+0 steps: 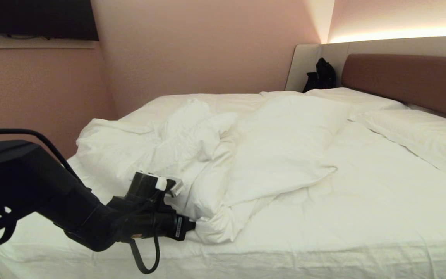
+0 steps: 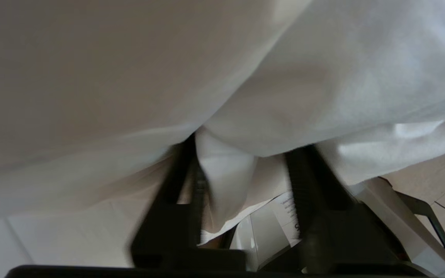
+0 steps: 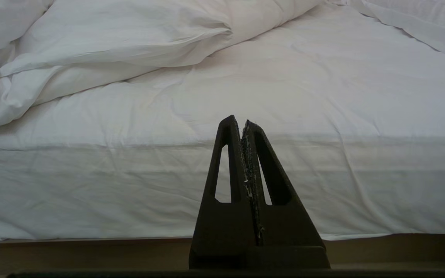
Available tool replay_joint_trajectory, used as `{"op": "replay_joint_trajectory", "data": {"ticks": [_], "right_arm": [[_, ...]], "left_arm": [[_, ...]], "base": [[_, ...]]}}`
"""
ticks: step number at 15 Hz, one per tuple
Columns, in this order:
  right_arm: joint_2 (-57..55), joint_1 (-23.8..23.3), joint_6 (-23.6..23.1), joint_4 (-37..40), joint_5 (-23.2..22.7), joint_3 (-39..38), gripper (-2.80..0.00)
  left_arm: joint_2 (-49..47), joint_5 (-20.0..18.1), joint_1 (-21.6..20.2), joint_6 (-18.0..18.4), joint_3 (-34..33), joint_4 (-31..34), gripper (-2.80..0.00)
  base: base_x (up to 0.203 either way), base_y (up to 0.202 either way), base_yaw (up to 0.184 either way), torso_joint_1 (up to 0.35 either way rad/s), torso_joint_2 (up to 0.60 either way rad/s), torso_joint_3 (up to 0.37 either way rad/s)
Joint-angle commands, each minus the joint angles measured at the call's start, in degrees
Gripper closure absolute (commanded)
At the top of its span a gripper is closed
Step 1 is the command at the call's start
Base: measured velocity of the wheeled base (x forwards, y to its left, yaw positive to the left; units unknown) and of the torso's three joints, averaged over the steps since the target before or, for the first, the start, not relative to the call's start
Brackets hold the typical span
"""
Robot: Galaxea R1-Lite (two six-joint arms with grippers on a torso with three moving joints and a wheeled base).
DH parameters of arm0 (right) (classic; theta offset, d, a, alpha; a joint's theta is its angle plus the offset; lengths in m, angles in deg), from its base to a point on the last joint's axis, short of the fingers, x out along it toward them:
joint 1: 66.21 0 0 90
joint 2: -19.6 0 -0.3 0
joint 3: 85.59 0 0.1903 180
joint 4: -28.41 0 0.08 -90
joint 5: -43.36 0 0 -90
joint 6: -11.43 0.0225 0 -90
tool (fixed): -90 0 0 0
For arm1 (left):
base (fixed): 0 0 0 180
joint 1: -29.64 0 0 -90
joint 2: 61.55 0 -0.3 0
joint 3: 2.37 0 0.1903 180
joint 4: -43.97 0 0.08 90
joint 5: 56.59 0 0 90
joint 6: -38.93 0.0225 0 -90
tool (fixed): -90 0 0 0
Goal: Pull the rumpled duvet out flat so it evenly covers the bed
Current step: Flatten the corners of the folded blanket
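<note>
The white duvet (image 1: 269,155) lies bunched in a rumpled heap across the left and middle of the bed (image 1: 362,232), its near edge folded back on itself. My left gripper (image 1: 192,226) reaches in low from the left and meets the duvet's near folded corner. In the left wrist view the left gripper (image 2: 247,148) is open. A fold of duvet (image 2: 226,181) hangs between its fingers (image 2: 311,181), close against one and apart from the other. The right gripper (image 3: 243,121) is shut and empty, held in front of the mattress side, with the duvet (image 3: 110,38) beyond it.
Two flat white pillows (image 1: 420,135) lie along the reddish-brown headboard (image 1: 409,81). A black bag (image 1: 321,75) stands at the far corner of the bed. A pink wall (image 1: 207,50) runs along the bed's far side, and a dark screen (image 1: 37,17) hangs at upper left.
</note>
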Motion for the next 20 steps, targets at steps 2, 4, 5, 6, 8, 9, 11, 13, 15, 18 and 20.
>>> {"op": "replay_joint_trajectory", "data": {"ticks": [2, 4, 5, 6, 8, 9, 11, 13, 15, 18, 20], "right_arm": [[-0.1, 0.0, 0.0, 0.0, 0.0, 0.0, 0.0], [-0.1, 0.0, 0.0, 0.0, 0.0, 0.0, 0.0], [-0.1, 0.0, 0.0, 0.0, 0.0, 0.0, 0.0], [-0.1, 0.0, 0.0, 0.0, 0.0, 0.0, 0.0], [-0.1, -0.1, 0.0, 0.0, 0.0, 0.0, 0.0], [-0.1, 0.0, 0.0, 0.0, 0.0, 0.0, 0.0], [-0.1, 0.0, 0.0, 0.0, 0.0, 0.0, 0.0], [-0.1, 0.0, 0.0, 0.0, 0.0, 0.0, 0.0], [-0.1, -0.1, 0.0, 0.1, 0.0, 0.0, 0.0], [-0.1, 0.0, 0.0, 0.0, 0.0, 0.0, 0.0], [-0.1, -0.1, 0.0, 0.0, 0.0, 0.0, 0.0]], "left_arm": [[1.6, 2.6, 0.0, -1.0, -0.1, -0.5, -2.8], [4.4, 3.6, 0.0, -1.1, -0.9, -0.4, -2.8], [6.4, 4.3, 0.0, -1.1, -1.8, -0.4, -2.8], [9.3, 5.4, 0.0, -1.1, -2.6, -0.4, -2.8], [15.7, 8.6, 0.0, -1.1, -3.8, 0.0, -2.8], [18.8, 10.3, 0.0, -1.1, -4.2, 0.4, -2.8], [24.8, 13.3, 0.0, -1.0, -4.7, 2.1, -2.8], [31.0, 14.4, 0.1, -0.9, -4.4, 5.5, -2.8], [35.9, 14.9, 0.1, -0.8, -3.1, 8.2, -2.8], [41.7, 15.0, 0.1, -0.5, 1.1, 12.7, 0.0], [42.4, 14.8, 0.1, -0.4, 4.6, 13.7, 0.0]], "base": [[0.0, 0.0, 0.0, 0.0, 0.0, 0.0], [0.0, 0.0, 0.0, 0.0, 0.0, 0.0], [0.0, 0.0, 0.0, 0.0, 0.0, 0.0], [0.0, 0.0, 0.0, 0.0, 0.0, 0.0], [0.0, 0.0, 0.0, 0.0, 0.0, 0.0], [0.0, 0.0, 0.0, 0.0, 0.0, 0.0], [0.0, 0.0, 0.0, 0.0, 0.0, 0.0], [0.0, 0.0, 0.0, 0.0, 0.0, 0.0], [0.0, 0.0, 0.0, 0.0, 0.0, 0.0], [0.0, 0.0, 0.0, 0.0, 0.0, 0.0], [0.0, 0.0, 0.0, 0.0, 0.0, 0.0]]}}
